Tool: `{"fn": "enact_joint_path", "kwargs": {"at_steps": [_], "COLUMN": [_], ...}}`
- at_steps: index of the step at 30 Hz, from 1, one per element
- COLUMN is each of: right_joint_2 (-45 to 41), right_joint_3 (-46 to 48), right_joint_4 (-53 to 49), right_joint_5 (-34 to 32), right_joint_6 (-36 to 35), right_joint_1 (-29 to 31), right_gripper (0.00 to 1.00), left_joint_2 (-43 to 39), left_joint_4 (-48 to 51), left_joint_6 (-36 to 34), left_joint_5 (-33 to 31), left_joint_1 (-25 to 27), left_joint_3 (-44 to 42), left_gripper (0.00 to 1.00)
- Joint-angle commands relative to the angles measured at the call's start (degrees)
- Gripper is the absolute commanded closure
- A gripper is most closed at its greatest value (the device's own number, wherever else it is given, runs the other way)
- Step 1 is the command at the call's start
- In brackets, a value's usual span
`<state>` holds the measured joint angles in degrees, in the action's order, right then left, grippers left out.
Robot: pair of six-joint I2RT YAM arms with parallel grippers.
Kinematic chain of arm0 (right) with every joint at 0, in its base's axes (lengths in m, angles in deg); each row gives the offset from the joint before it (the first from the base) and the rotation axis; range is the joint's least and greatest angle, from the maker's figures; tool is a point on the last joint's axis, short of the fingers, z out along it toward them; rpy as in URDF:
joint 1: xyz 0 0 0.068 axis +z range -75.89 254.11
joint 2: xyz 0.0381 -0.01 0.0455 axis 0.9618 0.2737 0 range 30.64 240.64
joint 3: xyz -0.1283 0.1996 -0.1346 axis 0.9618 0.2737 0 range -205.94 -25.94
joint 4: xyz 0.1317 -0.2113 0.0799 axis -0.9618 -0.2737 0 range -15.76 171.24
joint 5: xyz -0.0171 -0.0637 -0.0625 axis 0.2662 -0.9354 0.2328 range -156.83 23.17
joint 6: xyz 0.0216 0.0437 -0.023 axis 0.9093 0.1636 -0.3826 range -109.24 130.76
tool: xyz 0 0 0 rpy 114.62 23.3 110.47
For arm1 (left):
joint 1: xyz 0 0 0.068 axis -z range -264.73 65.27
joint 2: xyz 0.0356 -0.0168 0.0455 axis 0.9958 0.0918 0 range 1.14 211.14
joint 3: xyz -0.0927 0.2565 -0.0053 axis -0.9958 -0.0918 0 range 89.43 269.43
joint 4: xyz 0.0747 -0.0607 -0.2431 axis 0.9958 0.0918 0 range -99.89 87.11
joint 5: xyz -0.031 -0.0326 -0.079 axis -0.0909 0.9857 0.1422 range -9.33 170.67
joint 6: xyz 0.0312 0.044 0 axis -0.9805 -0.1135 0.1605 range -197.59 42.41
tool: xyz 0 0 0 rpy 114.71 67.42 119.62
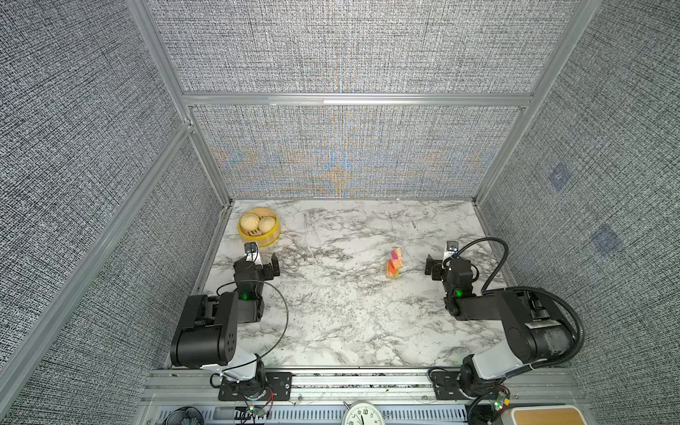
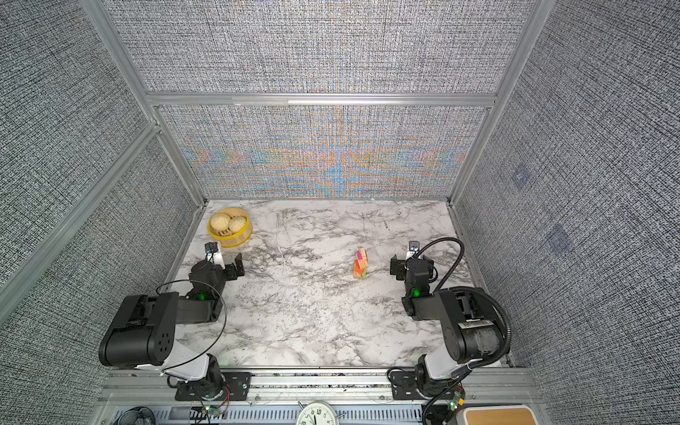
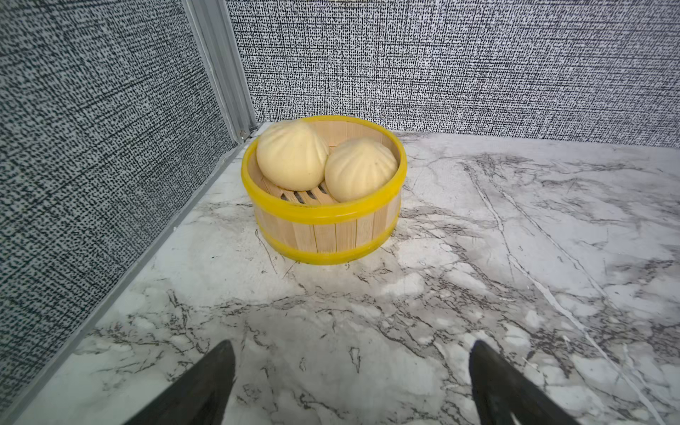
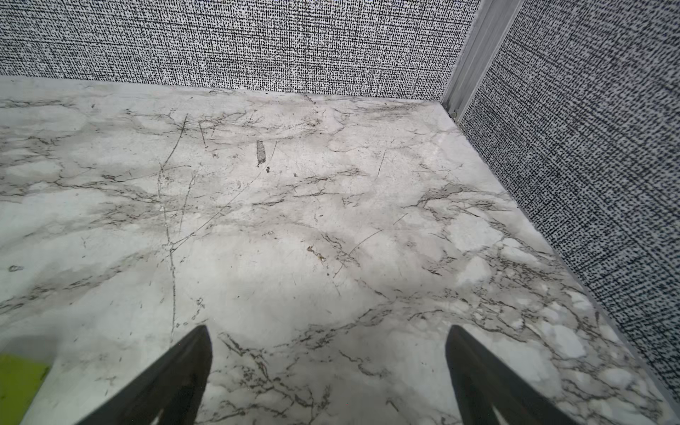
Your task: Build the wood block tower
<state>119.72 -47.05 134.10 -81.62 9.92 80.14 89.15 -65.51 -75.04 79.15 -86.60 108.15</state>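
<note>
In both top views the tower [image 1: 393, 263] [image 2: 360, 263] stands on the marble table right of centre, a short stack of wood blocks in orange, lime green, pink and magenta with tan wood. My right gripper [image 1: 441, 257] [image 2: 404, 259] hovers a little to its right, open and empty, clear of the stack. In the right wrist view the right gripper [image 4: 328, 329] shows only bare marble between its fingers, and a lime-green block edge [image 4: 18, 382] sits at the frame's border. My left gripper [image 1: 262, 257] [image 3: 352, 346] is open and empty at the far left.
A yellow bamboo steamer [image 1: 259, 239] [image 3: 323, 215] with two buns sits in the back left corner, just beyond the left gripper. Grey fabric walls with aluminium posts enclose the table [image 1: 342, 312] on three sides. A clock [image 1: 362, 414] lies below the front rail.
</note>
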Motion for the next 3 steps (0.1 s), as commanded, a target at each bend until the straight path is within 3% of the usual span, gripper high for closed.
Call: {"fn": "enact_joint_path", "kwargs": {"at_steps": [1,3], "right_joint_2": [0.05,-0.13], "right_joint_3": [-0.42,-0.01], "right_joint_4": [-0.15,0.27], "right_joint_5": [-0.22,-0.19], "right_joint_6": [0.05,0.09], "right_joint_1": [-0.03,-0.09], "right_gripper": [0.01,0.01], "left_joint_2": [0.06,-0.01], "left_joint_4": [-1.51,-1.61], "left_joint_6": [-0.57,-0.56], "left_joint_5": [0.11,0.10], "left_joint_1": [-0.02,0.02], "left_joint_3": [0.22,0.09], "left_gripper": [0.01,0.01]}}
